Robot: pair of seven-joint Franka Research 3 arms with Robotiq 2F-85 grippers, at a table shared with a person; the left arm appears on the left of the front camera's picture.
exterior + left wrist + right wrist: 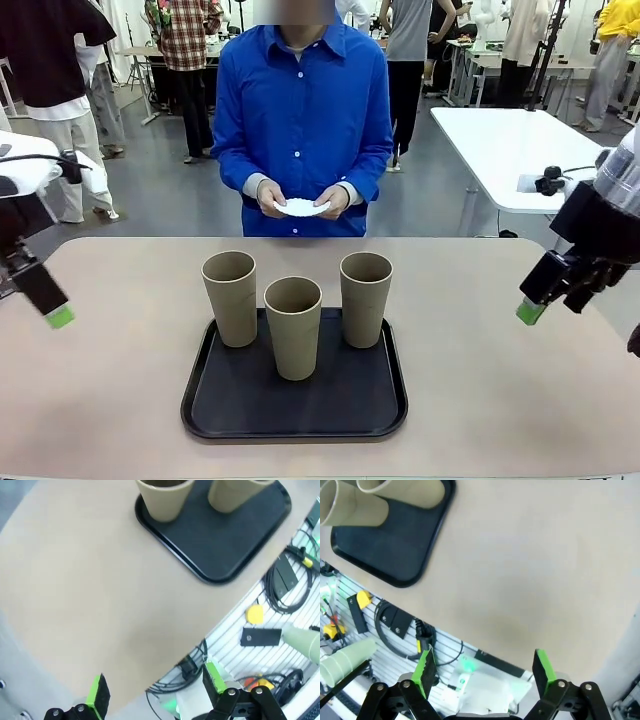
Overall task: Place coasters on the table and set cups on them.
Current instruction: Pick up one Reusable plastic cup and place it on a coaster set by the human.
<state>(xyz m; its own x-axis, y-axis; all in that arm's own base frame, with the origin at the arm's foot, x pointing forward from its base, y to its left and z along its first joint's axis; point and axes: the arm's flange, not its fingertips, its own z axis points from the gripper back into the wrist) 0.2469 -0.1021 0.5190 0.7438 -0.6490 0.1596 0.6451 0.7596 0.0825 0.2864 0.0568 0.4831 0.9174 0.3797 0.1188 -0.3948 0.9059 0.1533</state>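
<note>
- The left gripper (pixel 155 687) hangs with its jaws spread wide and nothing between them, over the near left edge of the table (pixel 120 380).
- The right gripper (pixel 485 670) is likewise spread and empty, over the near right edge.
- Three cups (pixel 293 325) stand upright and close together on a black tray (pixel 295 425) in the middle of the table, well apart from both grippers.
- The coasters (pixel 301 208) are held in the person's hands (pixel 268 197) at the far side. None lies on the table yet.
- The cups look light and thin-walled, probably easy to dent. A gentle squeeze across the wall, somewhat below the rim, should suit them, and the taper should keep them from slipping down.
- The coasters look thin but stiff, so they are best pinched at an edge that sticks out past the fingers.
</note>
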